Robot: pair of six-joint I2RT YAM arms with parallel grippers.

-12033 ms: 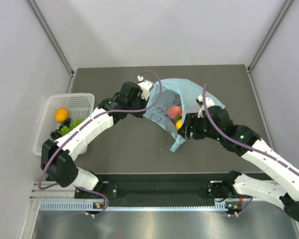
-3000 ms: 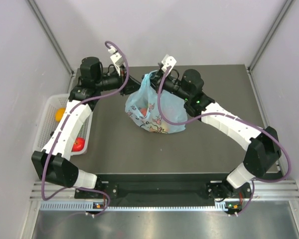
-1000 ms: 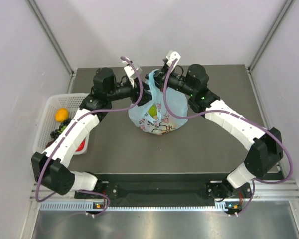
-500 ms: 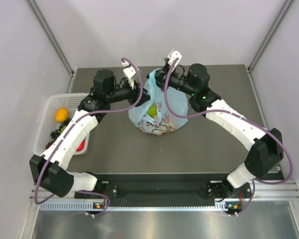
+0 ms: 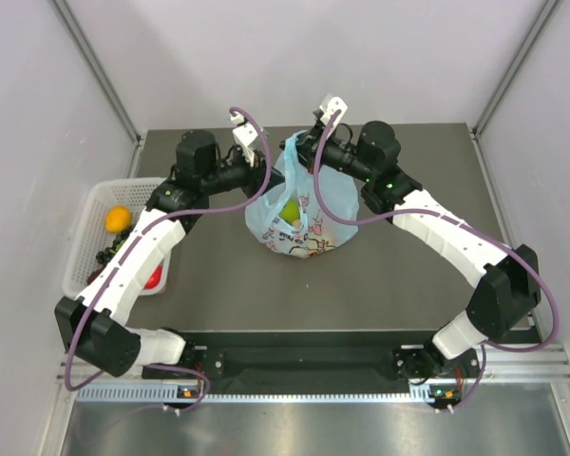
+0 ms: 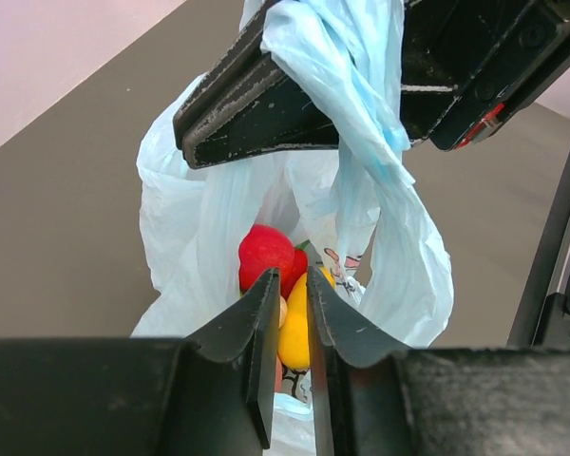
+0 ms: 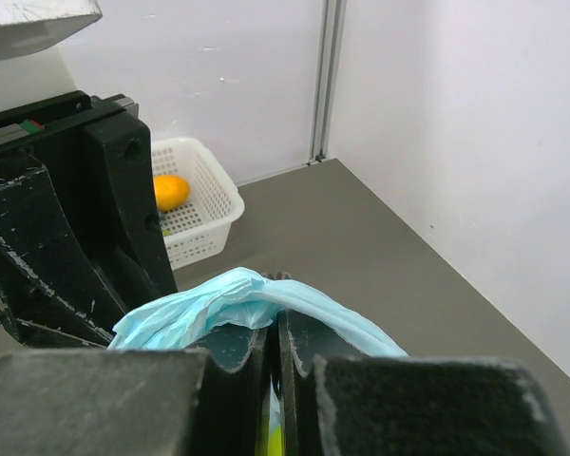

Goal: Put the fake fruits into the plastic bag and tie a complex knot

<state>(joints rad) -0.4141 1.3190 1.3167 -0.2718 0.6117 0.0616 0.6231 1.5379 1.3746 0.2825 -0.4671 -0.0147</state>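
R tool [image 7: 277,331] tight on plastic bag [image 5: 337,220] handle, fake fruits [image 6: 264,253] inside

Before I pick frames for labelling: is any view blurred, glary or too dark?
Top external: sharp, evenly lit, no glare on the plastic bag. Left wrist: near jaws dark, blurred, bag's left side nearly blown white. Right wrist: foreground jaws dark, basket clear.

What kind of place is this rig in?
Probably a lab robot test cell, not a home or shop: plain white panel walls on aluminium posts, a dark table, and two robot arms bolted to a rail at its near edge.
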